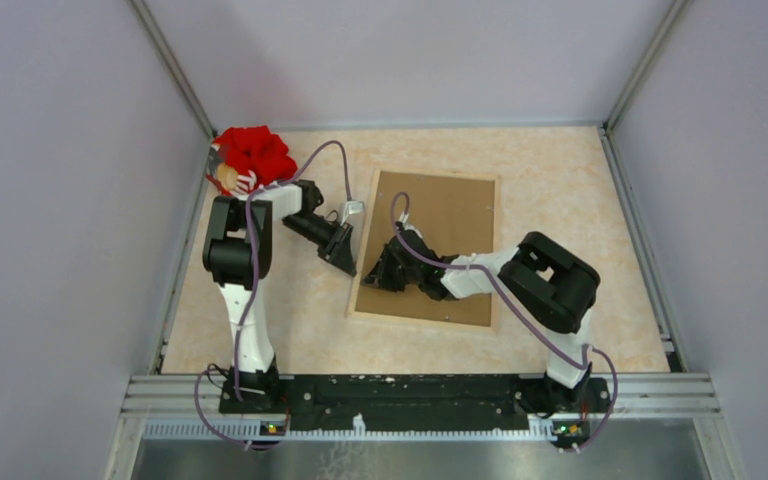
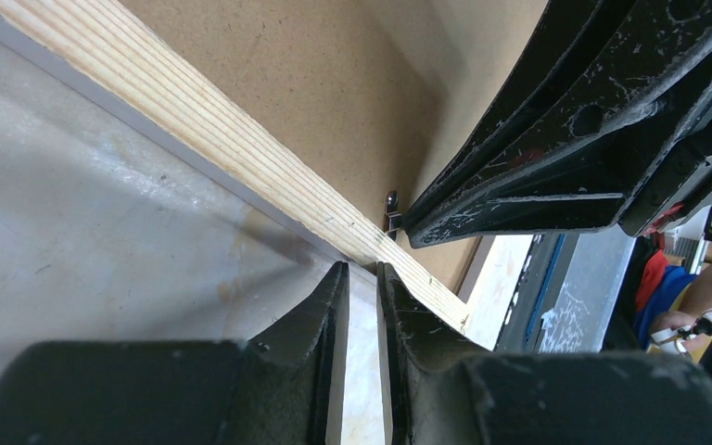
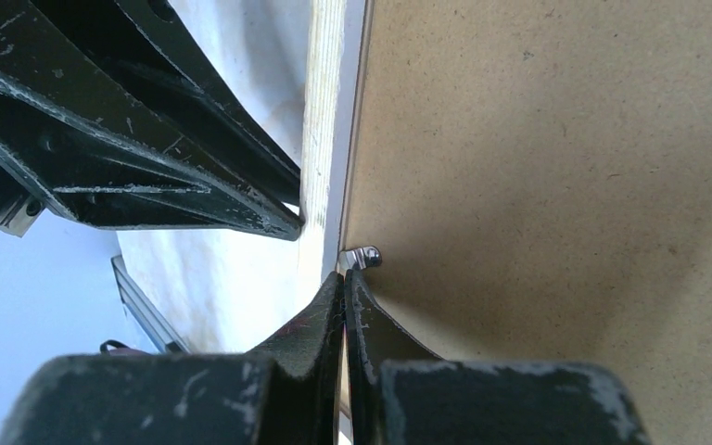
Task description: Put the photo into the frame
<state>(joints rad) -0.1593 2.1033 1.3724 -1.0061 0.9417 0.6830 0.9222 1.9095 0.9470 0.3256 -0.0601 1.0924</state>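
Observation:
The frame (image 1: 354,300) lies back up in the middle of the table, its light wood rail (image 2: 195,116) around the brown backing board (image 1: 450,215). The photo is hidden. My left gripper (image 1: 343,258) is at the outer side of the frame's left rail, its fingers a narrow gap apart (image 2: 362,269) with only table between them. My right gripper (image 1: 375,272) rests on the backing board just inside that rail. It is shut and empty (image 3: 343,275), its tips right by a small metal tab (image 3: 363,257). The two grippers face each other across the rail.
A red cloth bundle (image 1: 253,155) lies at the back left corner, behind the left arm. Grey walls enclose the table on three sides. A metal rail (image 1: 420,390) runs along the near edge.

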